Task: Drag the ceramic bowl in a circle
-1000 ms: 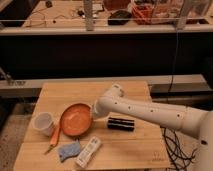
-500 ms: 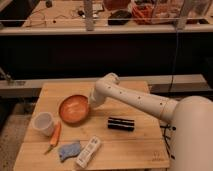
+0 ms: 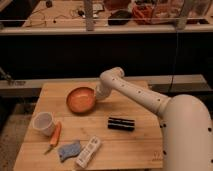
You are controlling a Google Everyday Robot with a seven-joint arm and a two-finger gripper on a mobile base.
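Toward the table's (image 3: 125, 145) back edge, left of centre, my gripper (image 3: 98, 93) meets the ceramic bowl's (image 3: 81, 99) right rim; I should keep steady downward contact, sweeping a smooth arc.

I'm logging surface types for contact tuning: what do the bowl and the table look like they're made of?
The ceramic bowl looks like glazed ceramic: orange-brown with a soft sheen. The table looks like pale bare wood, with plank seams visible. The gripper is at the bowl's right rim.
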